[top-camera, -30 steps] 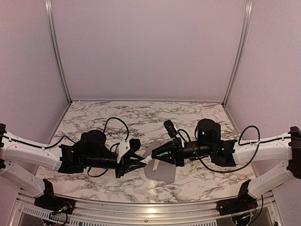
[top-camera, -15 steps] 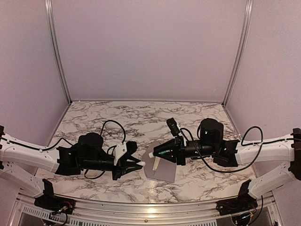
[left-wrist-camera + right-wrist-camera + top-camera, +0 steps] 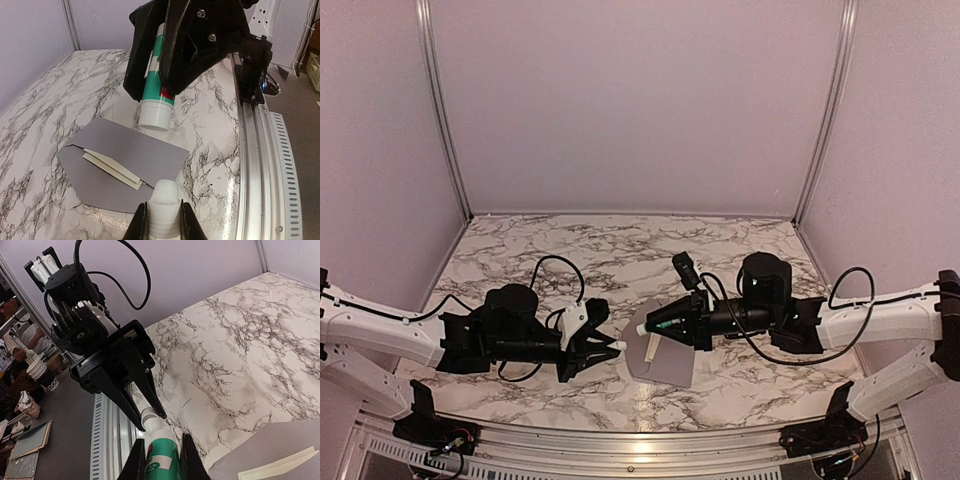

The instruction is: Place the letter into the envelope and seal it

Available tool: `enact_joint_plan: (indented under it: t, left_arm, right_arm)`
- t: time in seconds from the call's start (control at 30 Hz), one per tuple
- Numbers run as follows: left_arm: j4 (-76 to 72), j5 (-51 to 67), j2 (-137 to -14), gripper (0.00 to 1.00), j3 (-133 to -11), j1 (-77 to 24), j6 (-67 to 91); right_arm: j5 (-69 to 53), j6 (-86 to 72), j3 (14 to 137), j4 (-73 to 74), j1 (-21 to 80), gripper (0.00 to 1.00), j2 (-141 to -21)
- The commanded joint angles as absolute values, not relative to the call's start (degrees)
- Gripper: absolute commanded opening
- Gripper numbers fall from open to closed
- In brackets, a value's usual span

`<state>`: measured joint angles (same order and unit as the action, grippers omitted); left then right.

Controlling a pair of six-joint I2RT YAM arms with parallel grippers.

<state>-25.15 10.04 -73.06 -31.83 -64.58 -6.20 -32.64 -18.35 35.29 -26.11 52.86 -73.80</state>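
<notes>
The grey envelope (image 3: pixel 665 362) lies flat between the arms with its pointed flap open (image 3: pixel 125 147). The cream folded letter (image 3: pixel 111 166) sits tucked in its mouth, with one edge showing. My right gripper (image 3: pixel 162 440) is shut on a green-white glue stick tube (image 3: pixel 161 460) and holds it above the envelope (image 3: pixel 280 442), its open end facing the left arm. My left gripper (image 3: pixel 163 205) is shut on the tube's white cap (image 3: pixel 165 197), just left of the envelope. In the top view the left gripper (image 3: pixel 610 347) and the right gripper (image 3: pixel 650 326) are a short gap apart.
The marble table (image 3: pixel 620 250) is walled by grey panels at the back and sides. A metal rail (image 3: pixel 620 445) runs along the near edge, also seen in the left wrist view (image 3: pixel 260 165). Cables loop over both arms.
One second ago the two grippers met tip to tip on the glue stick. The left gripper has since drawn back to the left with the white cap, leaving a gap.
</notes>
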Motion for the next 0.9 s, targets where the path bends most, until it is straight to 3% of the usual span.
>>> enact_joint_plan:
  t: [0.0, 0.4, 0.87]
  left_arm:
    - [-24.91, 9.31, -72.48, 0.00, -31.20, -64.68, -5.56]
    - [-25.17, 8.70, -73.30, 0.00, -32.08, -64.69, -4.88]
    - [-25.38, 7.85, -68.04, 0.00, -34.01, -64.68, -4.04]
  right_arm:
    - [-33.97, -18.06, 35.77, -27.27, 52.65, 0.00, -75.97]
    - [-41.78, -22.93, 34.96, -36.13, 52.67, 0.00, -81.37]
    - [-34.78, -31.47, 32.58, -50.67, 52.60, 0.00, -79.72]
